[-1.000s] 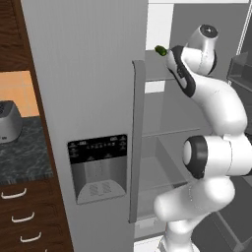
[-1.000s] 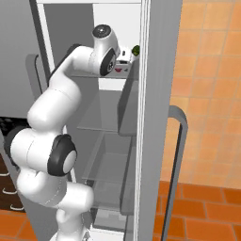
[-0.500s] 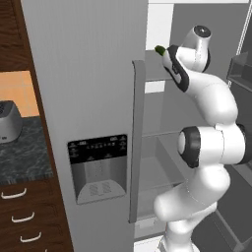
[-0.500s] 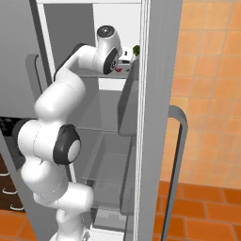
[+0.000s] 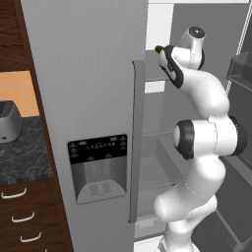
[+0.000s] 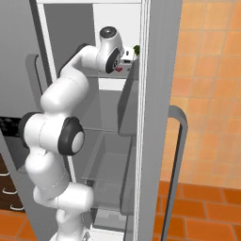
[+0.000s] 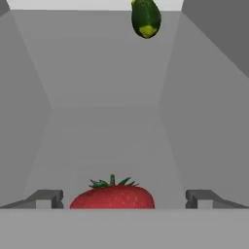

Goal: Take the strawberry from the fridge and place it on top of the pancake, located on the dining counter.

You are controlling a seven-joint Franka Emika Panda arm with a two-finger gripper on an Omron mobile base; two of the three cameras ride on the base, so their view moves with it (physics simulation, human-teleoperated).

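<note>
In the hand view the strawberry (image 7: 113, 197), red with a green leafy cap, lies on the grey shelf between my two fingertips (image 7: 44, 198), which stand wide apart. My gripper (image 7: 124, 199) is open around it and touches nothing. Both base views show my gripper (image 5: 162, 55) (image 6: 127, 63) reaching into the upper shelf of the open fridge (image 5: 88, 74) (image 6: 160, 103). A speck of red, the strawberry (image 6: 119, 69), shows just below the hand. The pancake and the dining counter are out of view.
A small dark green oblong item (image 7: 146, 18) (image 5: 159, 49) (image 6: 137, 49) lies farther back on the same shelf. The shut fridge door with its dispenser panel (image 5: 97, 167) and long handle (image 5: 138, 142) stands left of my arm. A black counter with a grey appliance (image 5: 7, 120) is at far left.
My arm's elbow has risen and the hand has pushed slightly deeper onto the shelf. The gripper has stayed open.
</note>
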